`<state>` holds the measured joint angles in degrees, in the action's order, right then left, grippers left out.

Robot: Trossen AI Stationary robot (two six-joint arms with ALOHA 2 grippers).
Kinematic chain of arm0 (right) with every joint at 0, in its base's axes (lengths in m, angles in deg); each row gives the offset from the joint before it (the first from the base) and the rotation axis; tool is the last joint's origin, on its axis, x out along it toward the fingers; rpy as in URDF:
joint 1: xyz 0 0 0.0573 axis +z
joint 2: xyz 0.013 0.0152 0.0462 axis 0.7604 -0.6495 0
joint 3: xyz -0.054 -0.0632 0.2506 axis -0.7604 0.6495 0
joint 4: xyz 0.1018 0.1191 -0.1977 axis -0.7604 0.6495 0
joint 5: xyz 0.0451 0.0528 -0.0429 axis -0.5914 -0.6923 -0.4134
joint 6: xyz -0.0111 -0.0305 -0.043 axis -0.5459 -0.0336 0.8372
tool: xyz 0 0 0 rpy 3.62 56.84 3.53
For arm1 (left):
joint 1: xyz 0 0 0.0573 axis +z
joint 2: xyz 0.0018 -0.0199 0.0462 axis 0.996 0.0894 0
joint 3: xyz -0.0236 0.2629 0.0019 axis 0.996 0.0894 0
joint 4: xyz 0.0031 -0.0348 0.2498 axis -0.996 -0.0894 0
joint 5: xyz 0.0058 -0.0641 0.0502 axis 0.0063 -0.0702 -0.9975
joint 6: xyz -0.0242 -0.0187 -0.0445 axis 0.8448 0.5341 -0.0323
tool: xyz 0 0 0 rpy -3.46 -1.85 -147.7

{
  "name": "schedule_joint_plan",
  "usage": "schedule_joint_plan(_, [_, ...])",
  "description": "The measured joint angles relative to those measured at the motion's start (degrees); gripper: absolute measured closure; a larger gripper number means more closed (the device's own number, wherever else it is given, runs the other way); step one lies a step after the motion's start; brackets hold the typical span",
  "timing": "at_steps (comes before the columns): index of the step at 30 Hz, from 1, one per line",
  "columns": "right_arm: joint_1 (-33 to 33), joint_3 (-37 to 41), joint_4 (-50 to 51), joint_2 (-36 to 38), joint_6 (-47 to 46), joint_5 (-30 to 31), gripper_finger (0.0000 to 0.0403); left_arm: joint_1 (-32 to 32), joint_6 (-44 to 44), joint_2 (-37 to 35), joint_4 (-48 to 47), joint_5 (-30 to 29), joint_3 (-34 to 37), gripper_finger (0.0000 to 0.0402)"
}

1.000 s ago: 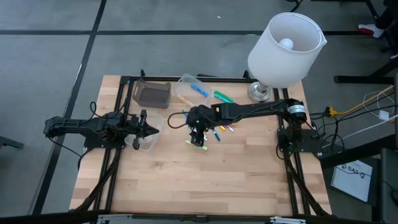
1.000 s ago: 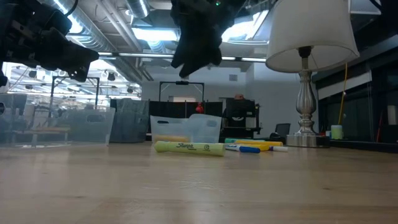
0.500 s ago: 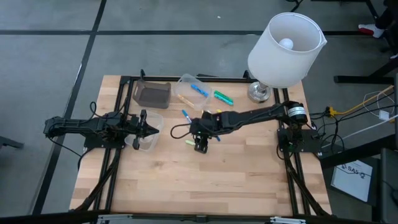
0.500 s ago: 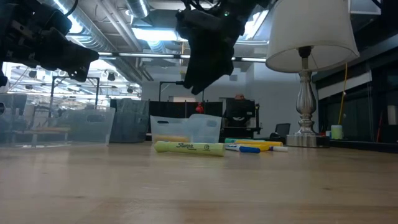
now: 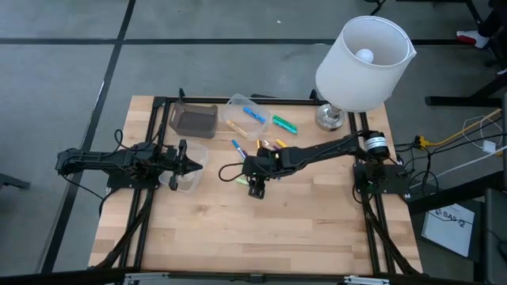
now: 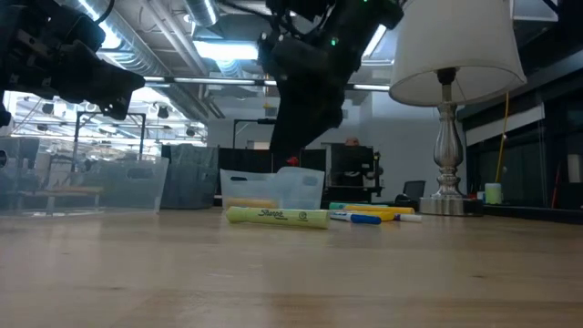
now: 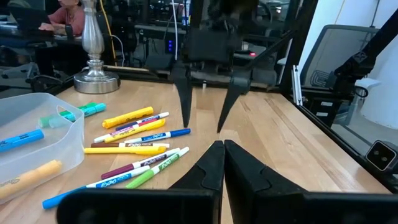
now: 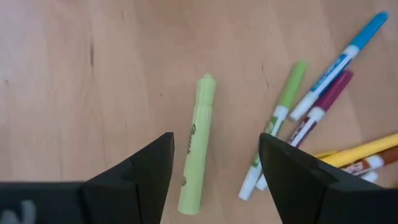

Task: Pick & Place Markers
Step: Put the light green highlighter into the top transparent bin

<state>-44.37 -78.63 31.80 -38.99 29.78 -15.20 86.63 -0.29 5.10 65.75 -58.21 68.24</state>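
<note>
A yellow-green highlighter (image 8: 196, 146) lies flat on the wooden table, also plain in the low view (image 6: 278, 216). My right gripper (image 8: 216, 140) hangs open above it, tilted downward, one finger on either side and touching nothing; it stands near the table's middle (image 5: 255, 186). Several more markers (image 5: 268, 146), blue, purple, green and yellow, lie in a loose heap just beyond the highlighter (image 7: 134, 134). My left gripper (image 7: 221, 146) is shut and holds nothing, waiting at the table's left (image 5: 192, 164).
A clear tub (image 5: 242, 111) with a blue and an orange marker and a dark tub (image 5: 192, 120) stand at the far edge. A clear tub (image 5: 186, 172) sits under my left gripper. A white-shaded lamp (image 5: 360, 63) stands far right. A green marker (image 5: 283, 123) lies by it.
My right gripper has come down toward the highlighter and shifted a little toward the table's near edge, its fingers staying open. The highlighter and the other markers have not moved.
</note>
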Motion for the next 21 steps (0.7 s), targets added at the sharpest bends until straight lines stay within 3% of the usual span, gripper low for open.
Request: schedule_joint_plan(21, [1.18, -0.02, -4.12, -10.11, -4.82, -1.7, 0.0169, 0.0, 0.0, 0.01, 0.0, 0.0, 0.0, 0.0395])
